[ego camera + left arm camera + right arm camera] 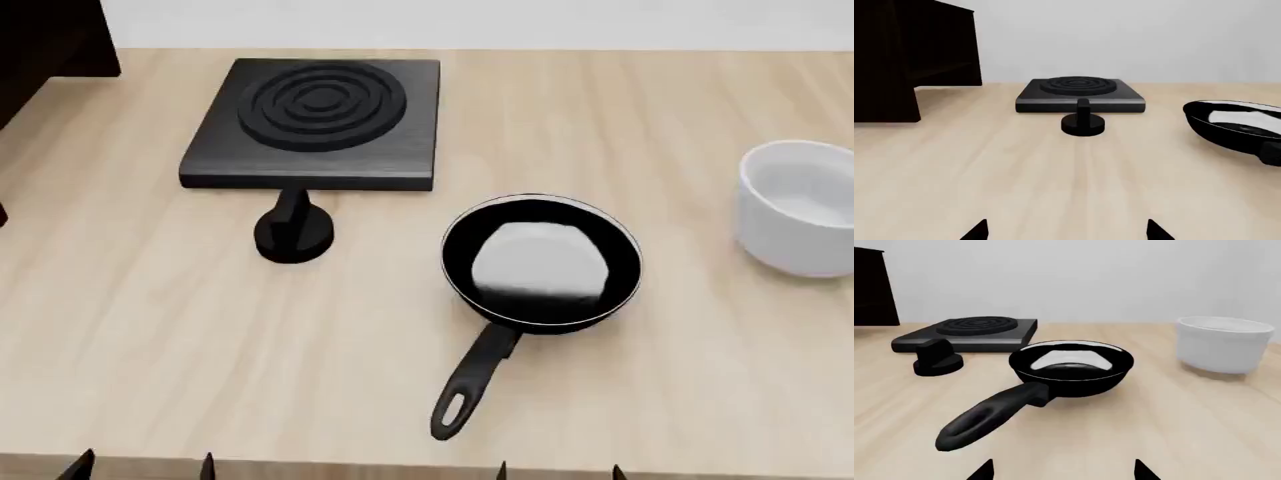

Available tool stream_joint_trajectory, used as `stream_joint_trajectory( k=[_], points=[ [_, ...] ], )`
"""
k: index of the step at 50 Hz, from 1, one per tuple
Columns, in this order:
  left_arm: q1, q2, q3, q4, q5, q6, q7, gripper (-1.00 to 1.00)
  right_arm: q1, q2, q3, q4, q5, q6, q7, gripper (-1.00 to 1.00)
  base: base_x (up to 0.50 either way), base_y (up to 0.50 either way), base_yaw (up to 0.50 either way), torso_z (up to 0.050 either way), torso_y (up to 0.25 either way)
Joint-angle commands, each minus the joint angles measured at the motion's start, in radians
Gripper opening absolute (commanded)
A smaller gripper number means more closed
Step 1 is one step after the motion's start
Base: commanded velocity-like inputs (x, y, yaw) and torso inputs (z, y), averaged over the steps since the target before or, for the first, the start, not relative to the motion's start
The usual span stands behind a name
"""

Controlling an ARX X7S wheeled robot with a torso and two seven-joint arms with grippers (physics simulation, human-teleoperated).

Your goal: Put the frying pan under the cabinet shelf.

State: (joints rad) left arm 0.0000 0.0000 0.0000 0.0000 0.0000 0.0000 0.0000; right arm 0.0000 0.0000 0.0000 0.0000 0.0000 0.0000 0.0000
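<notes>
Head view: the frying pan [541, 262] sits flat on the pale wooden bench [160, 350], a little right of the frame's center, its long handle running down and to the left toward the lower edge.
Pan inside: glossy black with a whitish sheen.
Left end effector [140, 465]: only two dark fingertips poke up at the lower left edge of the head view, set apart with a gap between them, gripping nothing.
Right end effector [561, 470]: two dark tips at the lower edge, right of center, likewise spread and empty.
Pan versus right end effector: the pan lies just above those tips in the frame, the handle's end with its hole nearest them but to their left, not touching.
Right wrist view: the pan fills the middle, handle reaching toward the lower left corner, with the tips [1061, 471] showing at the bottom edge, clear of the handle.
Left wrist view: the pan [1237, 127] shows only at the right edge, well apart from the left tips [1067, 231] at the bottom.
Cabinet shelf [47, 45]: dark block in the upper left corner of the head view, well apart from the pan.
Black ringed plate [318, 120]: upper middle-left, with a small black knob [294, 235] just below it.
White bowl [801, 205]: at the right edge, near the pan but not touching.
</notes>
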Motion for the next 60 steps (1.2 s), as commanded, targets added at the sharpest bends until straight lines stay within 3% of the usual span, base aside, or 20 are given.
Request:
stream_joint_trajectory(
  k=[1, 24, 31, 43, 45, 46, 49, 60],
  points=[
    [0.0, -0.01, 0.0, 0.0, -0.01, 0.0, 0.0, 1.0, 0.0, 0.009, -0.013, 0.0, 0.009, 0.0, 0.013, 1.0, 0.0, 0.0, 0.0, 0.0, 0.0],
    [-0.003, -0.068, 0.08, 0.002, -0.052, -0.004, -0.073, 1.0, 0.002, 0.06, -0.073, 0.007, 0.061, -0.022, 0.086, 1.0, 0.0, 0.0, 0.0, 0.0, 0.0],
    [-0.001, -0.048, 0.049, 0.0, -0.18, -0.009, -0.053, 1.0, 0.003, 0.065, -0.078, 0.017, 0.083, -0.049, 0.095, 1.0, 0.0, 0.0, 0.0, 0.0, 0.0],
    [-0.006, -0.06, 0.073, -0.055, -0.174, 0.152, -0.06, 1.0, 0.008, 0.074, -0.094, 0.065, 0.063, -0.181, 0.134, 1.0, 0.0, 0.0, 0.0, 0.0, 0.0],
    [-0.137, -0.134, 0.039, 0.149, -0.28, -0.091, -0.084, 1.0, 0.01, 0.076, -0.098, 0.081, 0.06, -0.222, 0.136, 1.0, 0.0, 0.0, 0.0, 0.0, 0.0],
    [-0.132, -0.142, 0.036, 0.201, -0.287, -0.186, -0.092, 1.0, 0.012, 0.077, -0.099, 0.088, 0.057, -0.24, 0.138, 1.0, 0.0, 0.0, 0.0, 0.0, 0.0],
    [-0.093, -0.152, 0.038, 0.305, -0.305, -0.226, -0.107, 1.0, 0.015, 0.081, -0.105, 0.106, 0.039, -0.285, 0.15, 1.0, 0.0, 0.0, 0.0, 0.0, 0.0],
    [-0.192, -0.183, 0.012, 0.431, -0.377, -0.35, -0.145, 1.0, 0.029, 0.095, -0.122, 0.167, -0.017, -0.43, 0.196, 1.0, 0.0, 0.0, 0.0, 0.0, 0.0]
  ],
)
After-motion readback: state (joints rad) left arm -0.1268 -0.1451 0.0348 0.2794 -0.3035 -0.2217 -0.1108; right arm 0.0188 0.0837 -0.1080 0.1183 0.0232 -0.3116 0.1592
